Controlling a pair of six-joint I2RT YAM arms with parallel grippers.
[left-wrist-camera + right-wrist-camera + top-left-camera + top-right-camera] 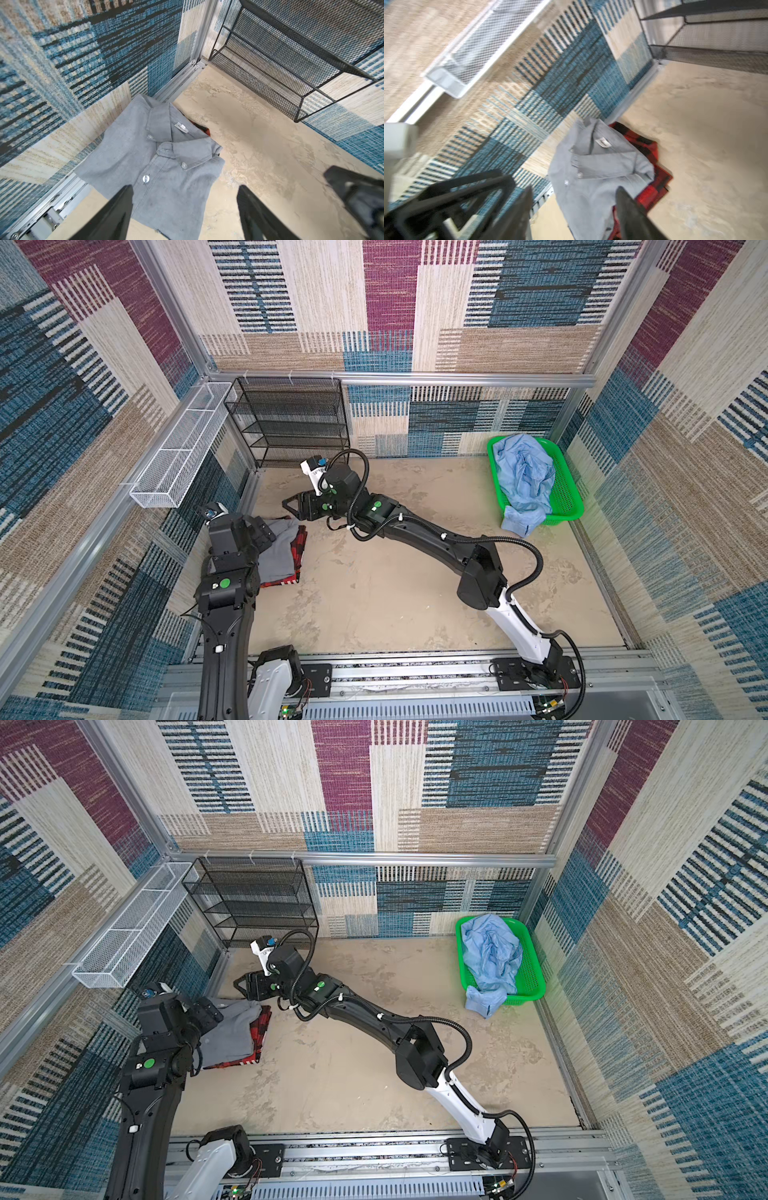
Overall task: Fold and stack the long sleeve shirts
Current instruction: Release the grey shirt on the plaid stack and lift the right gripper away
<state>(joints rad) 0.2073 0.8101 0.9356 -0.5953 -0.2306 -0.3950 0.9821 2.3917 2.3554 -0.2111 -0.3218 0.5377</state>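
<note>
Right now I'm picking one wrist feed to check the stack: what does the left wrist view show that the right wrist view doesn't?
Left wrist only: a sharp look at the grey shirt, collar buttons and neck label crisp. Right wrist only, blurred: the white mesh wall basket and a broad margin of the red-and-black plaid shirt under the grey one; the left wrist shows a sliver. Both: the grey shirt on top, the black mesh shelf rack, the tan tabletop, seen past the open left gripper and open right gripper.

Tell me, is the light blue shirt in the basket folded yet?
Not folded. The light blue shirt lies crumpled in the green basket, one end spilling over its rim.
</note>
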